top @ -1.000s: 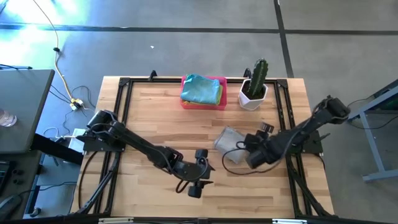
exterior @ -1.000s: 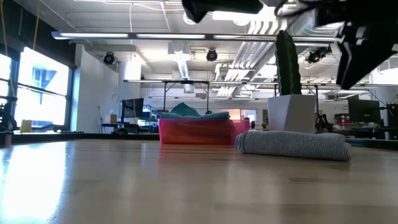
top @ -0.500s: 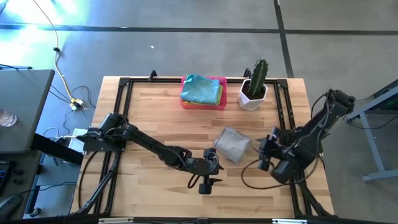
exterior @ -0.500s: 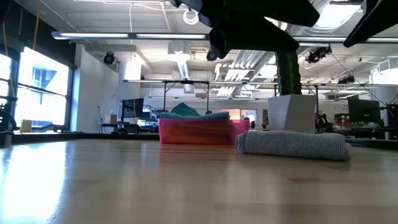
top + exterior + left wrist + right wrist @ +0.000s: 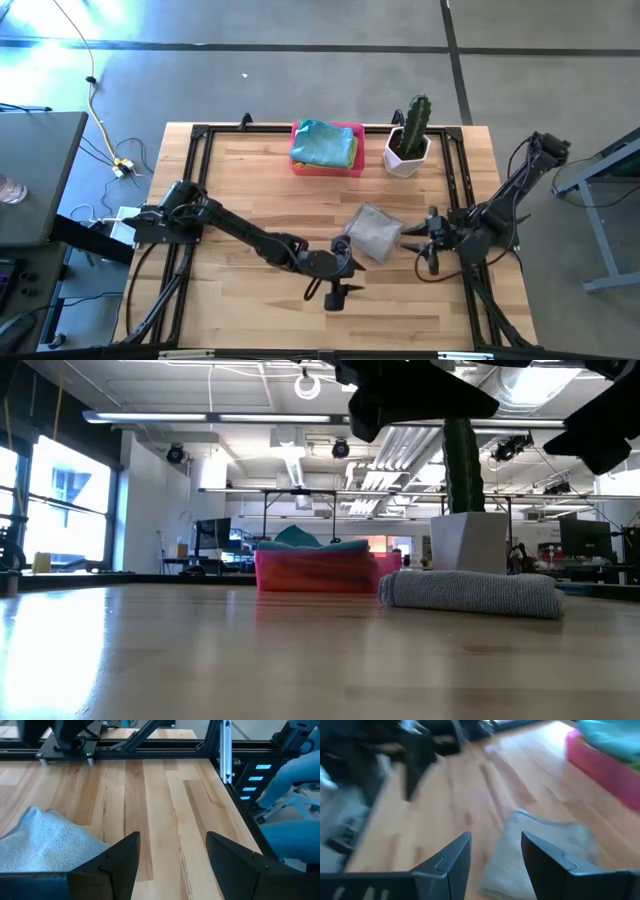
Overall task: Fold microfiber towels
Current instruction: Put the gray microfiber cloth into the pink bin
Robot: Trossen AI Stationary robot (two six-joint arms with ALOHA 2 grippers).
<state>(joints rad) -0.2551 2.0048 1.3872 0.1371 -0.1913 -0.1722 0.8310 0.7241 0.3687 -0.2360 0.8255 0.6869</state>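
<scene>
The wooden table (image 5: 250, 190) carries little: at its far edge the pink tray (image 5: 327, 160) with a heap of towels (image 5: 323, 143) in it — blue-teal on top, with a strip of yellow showing at the near edge, the rest hidden — and just beside the tray a cactus (image 5: 414, 118) in a white pot (image 5: 404, 157). Nearer the middle, a little right of centre, the grey towel (image 5: 374, 232) lies flat and compact on the wood; the low view shows it as a low thick bundle with a rolled edge, which I take to mean it is already folded.

The left arm reaches well across the table, and the left gripper (image 5: 335, 296) hangs just beside the near-left corner of the grey towel. Its fingers (image 5: 110, 865) stand wide apart with bare wood between them, the cloth's edge just beside one of them. The right gripper (image 5: 426, 245) sits off the towel's right side, near it but apart — fingers (image 5: 447, 865) spread too, holding nothing, pointed toward the grey cloth.

So the step in hand looks like the gap between towels: grey one done, neither gripper touching it. The next move, by my reckoning, calls for one of two things (the pictures cannot settle which) — shifting the folded grey towel aside without unrolling it, or reaching to the tray for the top cloth, pinching only one layer and spreading it flat on open wood before folding
</scene>
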